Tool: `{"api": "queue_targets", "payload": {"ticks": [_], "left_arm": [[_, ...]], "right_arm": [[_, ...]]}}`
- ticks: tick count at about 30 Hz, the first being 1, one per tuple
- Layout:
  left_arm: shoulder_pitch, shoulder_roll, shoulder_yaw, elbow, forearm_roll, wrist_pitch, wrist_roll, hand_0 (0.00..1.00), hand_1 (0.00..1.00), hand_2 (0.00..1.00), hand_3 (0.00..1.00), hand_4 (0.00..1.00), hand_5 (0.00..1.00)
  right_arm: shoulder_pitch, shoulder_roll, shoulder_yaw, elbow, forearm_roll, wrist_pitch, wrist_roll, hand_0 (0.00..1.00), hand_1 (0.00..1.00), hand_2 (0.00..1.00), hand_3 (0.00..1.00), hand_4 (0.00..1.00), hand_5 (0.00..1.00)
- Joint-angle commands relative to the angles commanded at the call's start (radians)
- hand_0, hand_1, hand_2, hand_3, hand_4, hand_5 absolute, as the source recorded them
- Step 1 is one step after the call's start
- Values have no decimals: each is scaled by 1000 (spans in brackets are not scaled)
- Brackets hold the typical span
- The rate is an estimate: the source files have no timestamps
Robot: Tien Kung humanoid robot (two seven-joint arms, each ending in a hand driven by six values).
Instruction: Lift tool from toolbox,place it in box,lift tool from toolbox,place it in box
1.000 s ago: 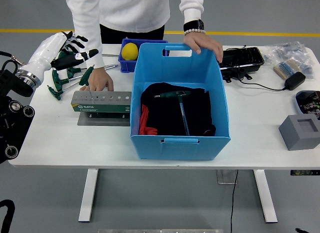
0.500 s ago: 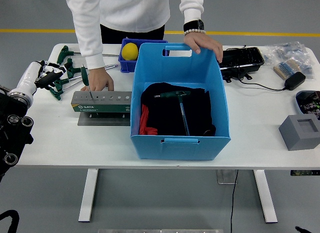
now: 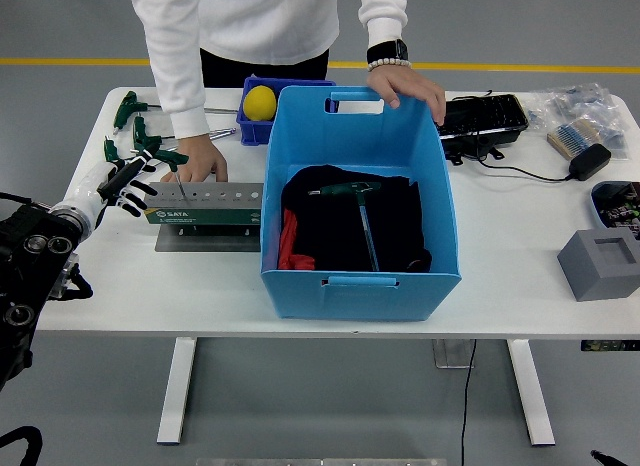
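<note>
Tool holder (image 3: 203, 206): long grey-green block with a row of holes along its top face and a green label on the front, sitting on a flat grey base plate (image 3: 205, 239) at the left of the white table (image 3: 510, 256). One T-handle tool (image 3: 176, 176), green grip, stands tilted with its shaft in a hole near the block's left end. More green T-handle tools (image 3: 135, 136) lie loose on the table behind and left of the block.

Blue box (image 3: 358, 201) just right of the holder, touching or nearly touching its end. Inside: black cloth with a bit of red at the left, and one green T-handle wrench (image 3: 360, 216) lying on the cloth, shaft pointing toward the near wall.

Left hand (image 3: 125, 184): low at the holder's left end, fingers loosely spread, gripping nothing; contact with the block cannot be judged. Right hand is out of frame.

Person at the far side: one hand (image 3: 198, 158) rests on the table just behind the holder, beside the upright tool; the other hand (image 3: 408, 86) grips the box's far rim. Small blue bin (image 3: 252, 126) holding a yellow ball (image 3: 260, 102) sits behind the box
</note>
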Motion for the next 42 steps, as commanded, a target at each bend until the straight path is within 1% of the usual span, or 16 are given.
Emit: {"api": "queue_targets", "payload": {"ticks": [9,10,15,21,22,25,30,34,35,40,42], "left_arm": [[-13,-4,55,19,-227,26,15,240,293,427,708,857,998],[-15,-5,60,21,-252,30,15,226,287,424,708,865,998],[-26,-10,79,29,-331,54,11,226,287,424,708,865,998],[-35,-15,92,35,-389,78,0,218,289,427,716,868,998],[-35,-16,97,35,-412,82,-1,216,289,427,717,868,998],[-37,-18,110,36,-460,86,0,216,289,427,717,868,998],[-47,-20,150,38,-591,85,10,211,288,428,707,868,998],[-56,-24,175,40,-680,85,12,211,288,428,707,868,998],[-58,-24,178,40,-693,84,12,213,294,445,702,869,998],[-73,-27,190,41,-764,85,8,213,294,445,702,869,998],[-80,-26,193,43,-791,91,2,218,307,462,697,871,998]], "right_arm": [[2,-1,2,0,-5,1,-1,618,602,671,541,771,651],[2,-1,2,0,-4,1,-1,618,600,671,541,771,651],[3,-1,4,0,-9,2,-1,618,600,671,541,771,651],[5,-1,3,0,-7,1,-1,618,599,670,541,770,652],[5,-1,3,0,-6,1,-1,618,599,670,541,771,652],[5,-2,2,0,-6,1,-1,618,599,670,541,771,652],[5,-1,5,0,-11,2,-2,618,599,671,540,771,651],[3,-1,6,0,-12,3,-3,618,599,671,540,771,651],[3,-1,6,0,-12,3,-3,618,599,670,540,771,651],[1,-1,9,1,-18,3,-4,618,599,670,540,771,651],[0,-1,10,1,-19,3,-5,618,599,669,540,771,651]]}}
